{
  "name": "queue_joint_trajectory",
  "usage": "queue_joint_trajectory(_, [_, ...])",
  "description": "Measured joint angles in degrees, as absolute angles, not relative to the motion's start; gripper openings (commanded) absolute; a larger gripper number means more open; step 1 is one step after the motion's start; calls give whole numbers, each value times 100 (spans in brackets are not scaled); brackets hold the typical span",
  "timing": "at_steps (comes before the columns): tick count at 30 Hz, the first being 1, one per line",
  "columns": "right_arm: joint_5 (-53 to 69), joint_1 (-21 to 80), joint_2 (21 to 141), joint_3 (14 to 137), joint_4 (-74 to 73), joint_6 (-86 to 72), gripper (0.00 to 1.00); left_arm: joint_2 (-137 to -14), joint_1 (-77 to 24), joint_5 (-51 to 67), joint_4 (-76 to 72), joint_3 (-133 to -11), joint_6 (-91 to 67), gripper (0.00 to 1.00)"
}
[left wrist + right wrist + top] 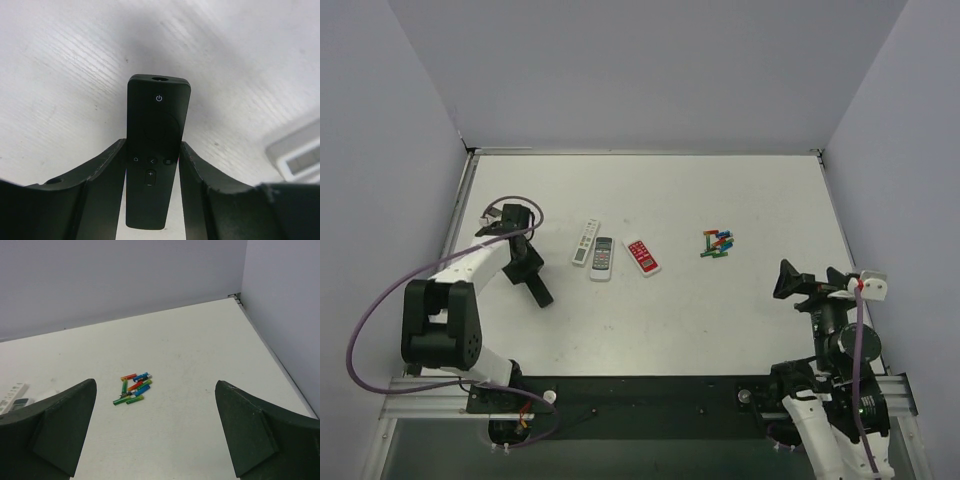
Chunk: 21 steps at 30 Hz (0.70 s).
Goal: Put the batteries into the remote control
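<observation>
Black remote (157, 107) inside left end effector (152, 145), grip unclear; right end effector (155, 384) spread, batteries (134, 388) ahead.

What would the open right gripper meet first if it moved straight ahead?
Probably the little heap of green, red and blue cylindrical batteries on the white table; depth is unclear.

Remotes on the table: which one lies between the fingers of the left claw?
The black remote, the only dark one. The white remote, grey remote and red remote lie together, apart from the left claw.
</observation>
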State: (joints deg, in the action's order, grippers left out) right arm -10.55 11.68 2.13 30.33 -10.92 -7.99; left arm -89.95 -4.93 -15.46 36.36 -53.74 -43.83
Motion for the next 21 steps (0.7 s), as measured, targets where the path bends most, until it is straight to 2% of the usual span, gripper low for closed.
queue_joint_trajectory(2, [-902, 1168, 517, 3356, -1225, -987, 100, -8582, -504, -1417, 3568, -5297, -4305, 9])
queue_joint_trajectory(5, [-469, 1168, 1341, 3992, -1520, -1280, 100, -7800, -545, -1103, 3280, -5183, -4123, 8])
queue_joint_trajectory(12, [1494, 1173, 3070, 4521, -1791, -1841, 100, -6298, -626, 432, 1868, -4676, -3826, 7])
queue_joint_trajectory(17, [3131, 1339, 3835, 4292, -1125, -2502, 100, -6029, -816, 1815, 491, -4471, -4178, 7])
queue_joint_trajectory(21, [3754, 1979, 4342, 4084, -338, -3004, 100, -6023, -1280, 2346, -692, -4320, -4644, 7])
